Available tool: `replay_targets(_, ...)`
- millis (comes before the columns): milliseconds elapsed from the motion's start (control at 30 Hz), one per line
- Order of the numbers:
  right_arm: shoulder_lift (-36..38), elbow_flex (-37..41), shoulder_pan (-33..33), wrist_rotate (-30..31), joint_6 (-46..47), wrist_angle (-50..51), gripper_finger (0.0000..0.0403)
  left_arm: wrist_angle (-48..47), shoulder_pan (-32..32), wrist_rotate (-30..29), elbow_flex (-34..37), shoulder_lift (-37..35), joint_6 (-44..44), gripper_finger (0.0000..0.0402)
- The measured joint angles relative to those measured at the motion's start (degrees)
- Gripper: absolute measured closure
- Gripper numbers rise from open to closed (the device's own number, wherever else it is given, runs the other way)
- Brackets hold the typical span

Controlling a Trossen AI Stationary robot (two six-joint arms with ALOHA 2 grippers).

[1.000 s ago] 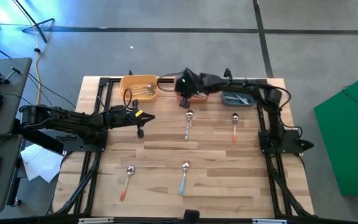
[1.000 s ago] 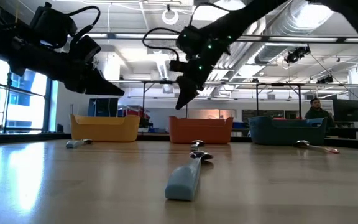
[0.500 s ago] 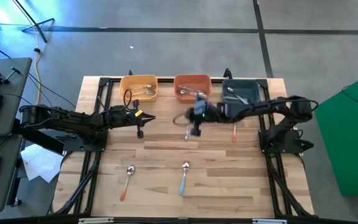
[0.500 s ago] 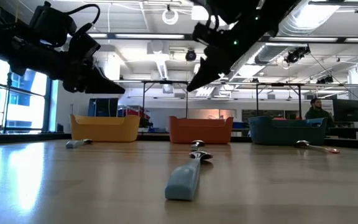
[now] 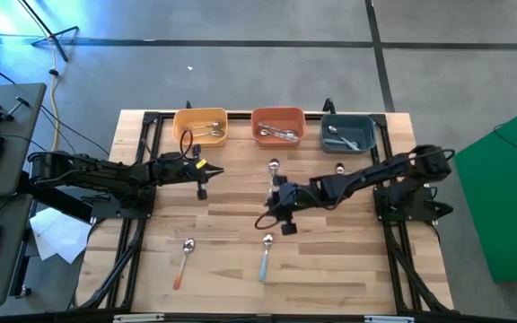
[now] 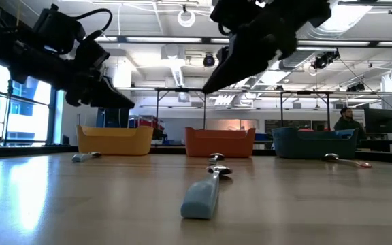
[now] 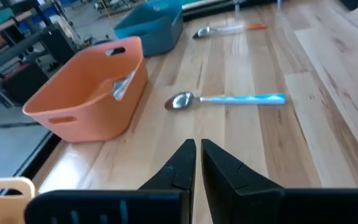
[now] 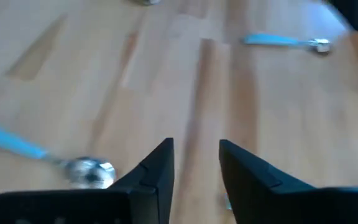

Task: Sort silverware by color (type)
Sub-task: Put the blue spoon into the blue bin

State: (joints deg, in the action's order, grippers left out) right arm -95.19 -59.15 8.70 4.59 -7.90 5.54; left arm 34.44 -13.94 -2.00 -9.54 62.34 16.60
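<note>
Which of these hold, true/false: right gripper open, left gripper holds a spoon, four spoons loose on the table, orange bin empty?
1. The right gripper is open over the table. True.
2. The left gripper holds a spoon. False: it is shut on nothing.
3. Four spoons lie loose on the table. False: five do, three near the bins, two near the front edge.
4. The orange bin is empty. False: it holds spoons.
</note>
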Motion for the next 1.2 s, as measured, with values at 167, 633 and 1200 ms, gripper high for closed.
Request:
replay_targets(167,-2.2,0.0,3.2,-4.3,2.0,0.4,0.0270,-1.3,0.0,0.0,0.0,0.0,0.0,0.0385)
replay_targets(633,-16.3,-13.7,9.5,-5.7,1.4,12.3,0.0267,-1.9,0.1,0.0,0.0,0.0,0.0,0.0385)
replay_targets(1200,-26.8,-27.8,10.0,-7.1,-2.7,27.7,0.0268,-5.6,0.1,0.0,0.0,0.0,-1.3,0.0385)
